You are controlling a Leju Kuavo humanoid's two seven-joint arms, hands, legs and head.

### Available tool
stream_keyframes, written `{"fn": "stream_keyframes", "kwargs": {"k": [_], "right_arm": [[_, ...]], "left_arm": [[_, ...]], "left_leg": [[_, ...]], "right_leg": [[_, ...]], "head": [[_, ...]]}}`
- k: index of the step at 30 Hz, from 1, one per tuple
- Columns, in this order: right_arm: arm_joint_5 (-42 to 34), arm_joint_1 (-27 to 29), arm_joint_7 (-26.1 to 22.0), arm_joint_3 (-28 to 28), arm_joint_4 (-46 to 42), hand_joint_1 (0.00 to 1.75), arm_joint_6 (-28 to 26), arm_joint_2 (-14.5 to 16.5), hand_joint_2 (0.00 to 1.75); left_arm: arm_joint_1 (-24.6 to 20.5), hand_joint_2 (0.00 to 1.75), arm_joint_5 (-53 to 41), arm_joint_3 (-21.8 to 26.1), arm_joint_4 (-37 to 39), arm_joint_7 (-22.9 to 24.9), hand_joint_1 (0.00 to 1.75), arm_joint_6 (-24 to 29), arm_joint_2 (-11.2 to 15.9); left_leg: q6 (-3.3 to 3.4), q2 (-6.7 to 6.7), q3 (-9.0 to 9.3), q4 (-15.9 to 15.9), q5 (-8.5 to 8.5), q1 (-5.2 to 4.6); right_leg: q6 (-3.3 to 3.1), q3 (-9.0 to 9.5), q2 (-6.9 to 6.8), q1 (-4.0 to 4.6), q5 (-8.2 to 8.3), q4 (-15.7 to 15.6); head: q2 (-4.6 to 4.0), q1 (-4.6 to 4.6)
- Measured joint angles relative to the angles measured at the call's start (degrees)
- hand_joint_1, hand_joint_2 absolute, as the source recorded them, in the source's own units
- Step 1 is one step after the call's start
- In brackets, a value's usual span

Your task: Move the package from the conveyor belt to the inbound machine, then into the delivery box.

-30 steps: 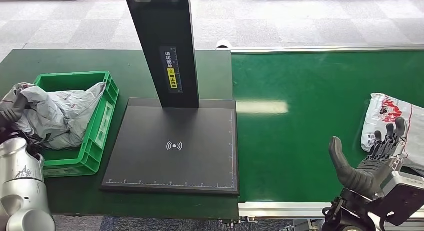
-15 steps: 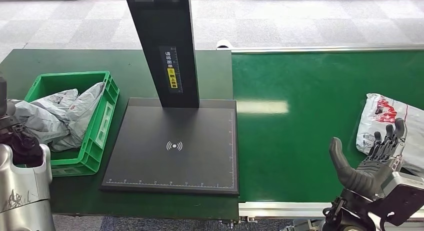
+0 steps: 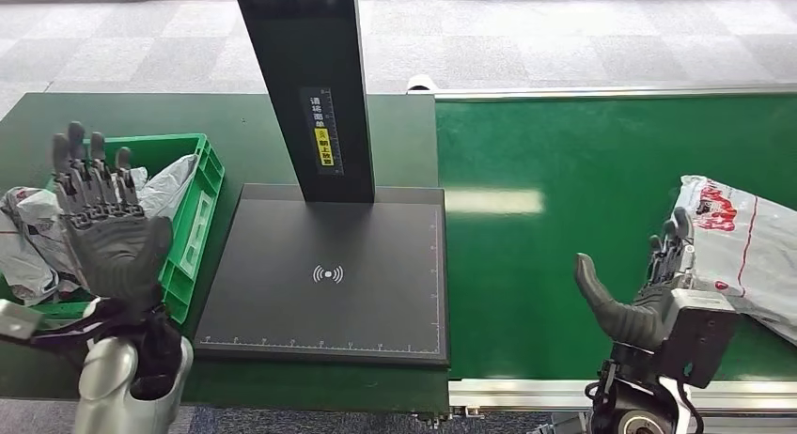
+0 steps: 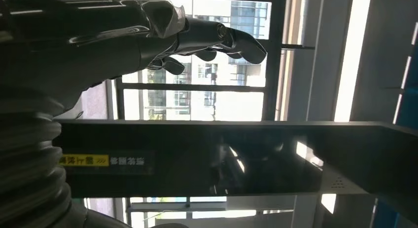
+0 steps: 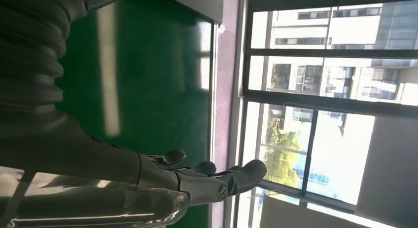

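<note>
A white plastic package (image 3: 747, 246) with red print lies on the green conveyor belt (image 3: 564, 171) at the far right. My right hand (image 3: 648, 288) is raised just left of it, fingers spread and thumb out, holding nothing; it also appears in the right wrist view (image 5: 197, 181). My left hand (image 3: 103, 227) is lifted in front of the green delivery box (image 3: 193, 218), fingers spread upward and empty; the left wrist view shows it (image 4: 197, 38) too. The black inbound machine plate (image 3: 324, 274) with its tall post (image 3: 305, 86) lies between them.
Several grey and white packages (image 3: 38, 227) fill the green delivery box and spill over its left side. The dark green table (image 3: 122, 110) holds the box and the machine. The belt's metal rail (image 3: 526, 392) runs along the near edge.
My left hand has risen from beside the box to in front of it, fingers spread. The package has ridden the belt leftward, and my right hand has shifted left beside it.
</note>
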Motion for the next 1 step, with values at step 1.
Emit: {"fn": "stream_keyframes", "kwargs": {"k": [1], "right_arm": [[0.9, 0.0, 0.1, 0.5, 0.4, 0.00, -0.2, 0.1, 1.75]], "left_arm": [[0.5, 1.75, -0.4, -0.8, 0.8, -0.4, 0.00, 0.7, -0.8]], "left_leg": [[0.00, 0.00, 0.00, 0.0, 0.00, 0.00]], "right_leg": [[0.00, 0.00, 0.00, 0.00, 0.00, 0.0]], "head": [[0.00, 0.00]]}}
